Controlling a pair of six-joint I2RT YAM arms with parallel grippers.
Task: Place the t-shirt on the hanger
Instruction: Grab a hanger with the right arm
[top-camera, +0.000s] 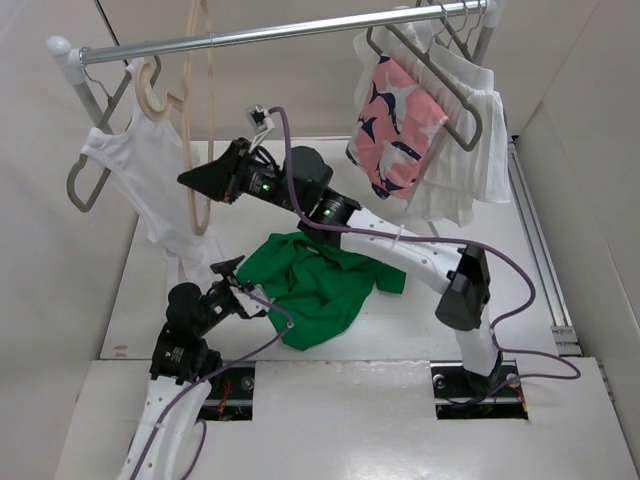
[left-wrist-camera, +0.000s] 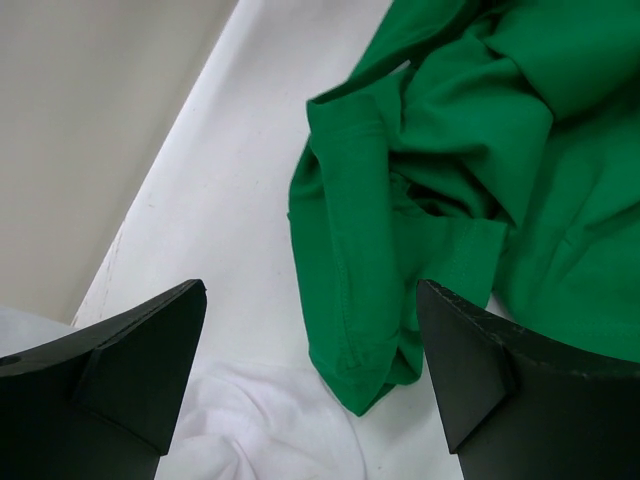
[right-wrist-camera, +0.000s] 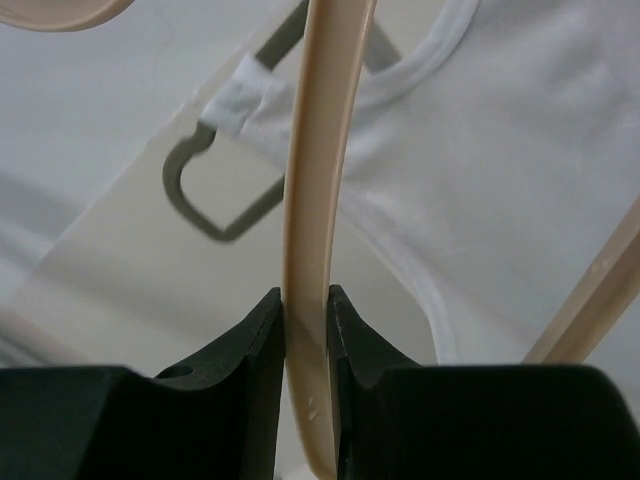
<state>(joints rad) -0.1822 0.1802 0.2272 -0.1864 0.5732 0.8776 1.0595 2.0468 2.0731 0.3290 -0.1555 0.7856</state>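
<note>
The green t-shirt lies crumpled on the white table between the two arms. The beige hanger is held tilted near the rail at the left. My right gripper is shut on one thin arm of it. In the right wrist view the hanger runs up between the closed fingers of my right gripper. My left gripper is open and low over the shirt's left edge. In the left wrist view a folded green hem lies between the spread fingers of my left gripper, not held.
A metal rail spans the back. A white tank top on a grey hanger hangs at the left, its hem reaching the table. A pink patterned garment and white clothes hang at the right. Walls close both sides.
</note>
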